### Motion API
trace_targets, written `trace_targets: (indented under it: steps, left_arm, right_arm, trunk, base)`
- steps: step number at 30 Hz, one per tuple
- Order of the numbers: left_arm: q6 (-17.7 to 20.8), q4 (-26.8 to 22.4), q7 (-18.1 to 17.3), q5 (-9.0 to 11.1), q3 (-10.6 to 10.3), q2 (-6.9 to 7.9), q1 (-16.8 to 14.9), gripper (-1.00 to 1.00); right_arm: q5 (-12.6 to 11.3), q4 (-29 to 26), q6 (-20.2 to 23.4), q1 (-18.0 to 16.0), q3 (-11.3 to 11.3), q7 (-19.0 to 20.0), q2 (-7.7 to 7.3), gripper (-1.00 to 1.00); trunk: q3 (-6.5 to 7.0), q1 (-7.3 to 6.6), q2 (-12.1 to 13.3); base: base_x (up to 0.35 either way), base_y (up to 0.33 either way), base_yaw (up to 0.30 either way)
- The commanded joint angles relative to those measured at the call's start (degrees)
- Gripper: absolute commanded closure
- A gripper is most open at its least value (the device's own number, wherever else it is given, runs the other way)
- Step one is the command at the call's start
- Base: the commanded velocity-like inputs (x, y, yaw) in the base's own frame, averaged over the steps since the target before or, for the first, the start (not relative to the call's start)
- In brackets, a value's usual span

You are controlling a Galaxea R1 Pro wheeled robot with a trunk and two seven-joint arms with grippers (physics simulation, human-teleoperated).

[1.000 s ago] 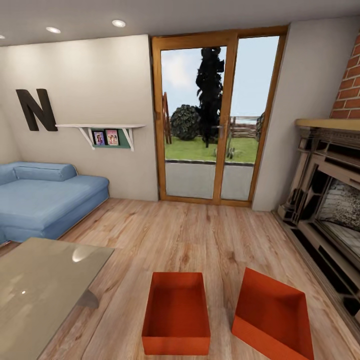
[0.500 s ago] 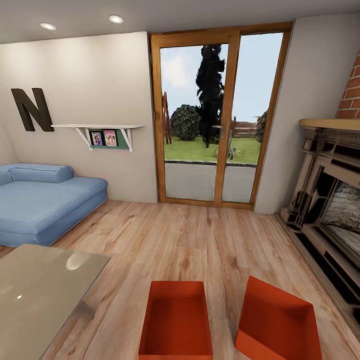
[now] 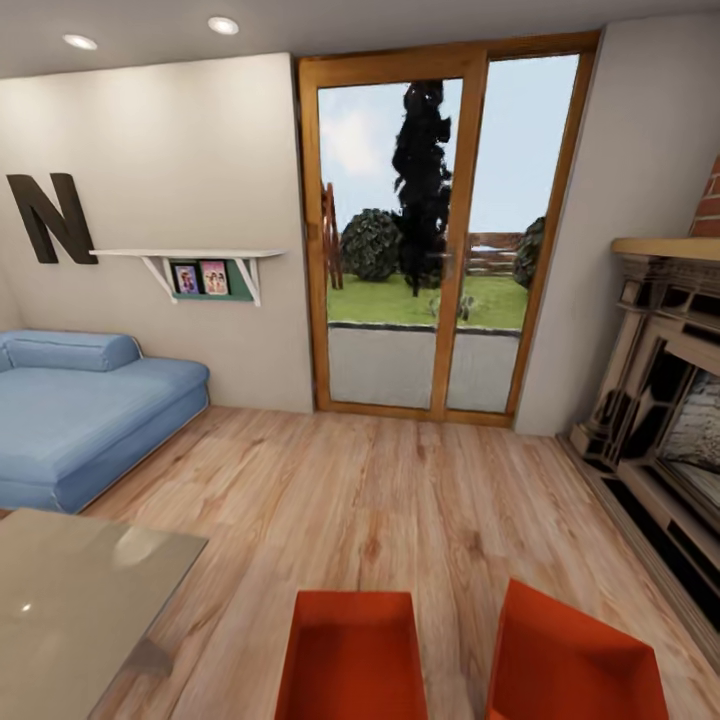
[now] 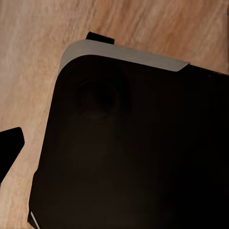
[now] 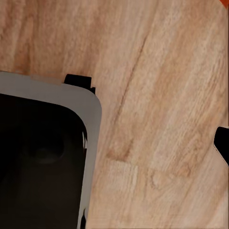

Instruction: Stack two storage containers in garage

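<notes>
Two orange-red storage containers sit on the living room's light wood planks (image 3: 380, 500) at the lower edge of the head view. The left container (image 3: 350, 655) stands square and open-topped. Tilted and turned a little, the right container (image 3: 575, 660) is just beside it. Both are cut off by the frame. My left gripper (image 4: 55, 93) hangs open over the planks and a dark rounded body of the robot. My right gripper (image 5: 150, 112) is also open above bare planks, holding nothing. The garage and its floor are out of view.
A glass-topped table (image 3: 70, 600) stands at the lower left and a blue sofa (image 3: 80, 410) behind it. Wood-framed glass doors (image 3: 435, 240) are straight ahead. The dark fireplace (image 3: 670, 400) lines the right wall. Open planks lie between the containers and the doors.
The whole head view has shifted: the doors loom larger and the containers have slid toward the picture's lower edge. The containers themselves have not moved on the planks.
</notes>
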Motion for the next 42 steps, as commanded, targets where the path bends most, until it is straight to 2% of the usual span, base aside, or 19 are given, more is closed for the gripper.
trace_targets:
  steps: [1,12,27,36,42]
  left_arm:
    - [0.0,-0.1,0.0,0.3,0.1,-0.03,0.0,-1.00]
    - [0.0,-0.1,0.0,0.3,0.0,-0.06,0.0,-1.00]
    - [0.0,-0.1,0.1,0.5,0.1,-0.09,0.0,-1.00]
    - [0.1,-0.2,0.2,0.6,0.3,-0.10,0.0,-1.00]
    - [0.1,-0.2,0.2,0.6,0.3,-0.10,0.0,-1.00]
  right_arm:
    - [-0.6,0.2,-0.3,-0.1,0.5,0.1,0.02,-1.00]
    - [-0.8,0.2,-0.4,-0.1,0.3,0.1,0.02,-1.00]
    - [-0.9,0.2,-0.2,-0.1,0.2,0.1,0.02,-1.00]
    - [-0.9,0.2,0.0,-0.1,0.2,0.1,0.02,-1.00]
    - [-0.9,0.2,-0.1,-0.1,0.2,0.1,0.02,-1.00]
  trunk:
    - [-0.05,0.03,0.0]
    - [-0.05,0.03,0.0]
    - [-0.05,0.03,0.0]
    - [-0.05,0.03,0.0]
    - [-0.05,0.03,0.0]
  base:
    - [0.314,0.000,0.000]
    - [0.244,0.000,-0.005]
    - [0.009,0.002,-0.089]
    - [0.000,0.209,-0.001]
    - [0.000,0.044,0.000]
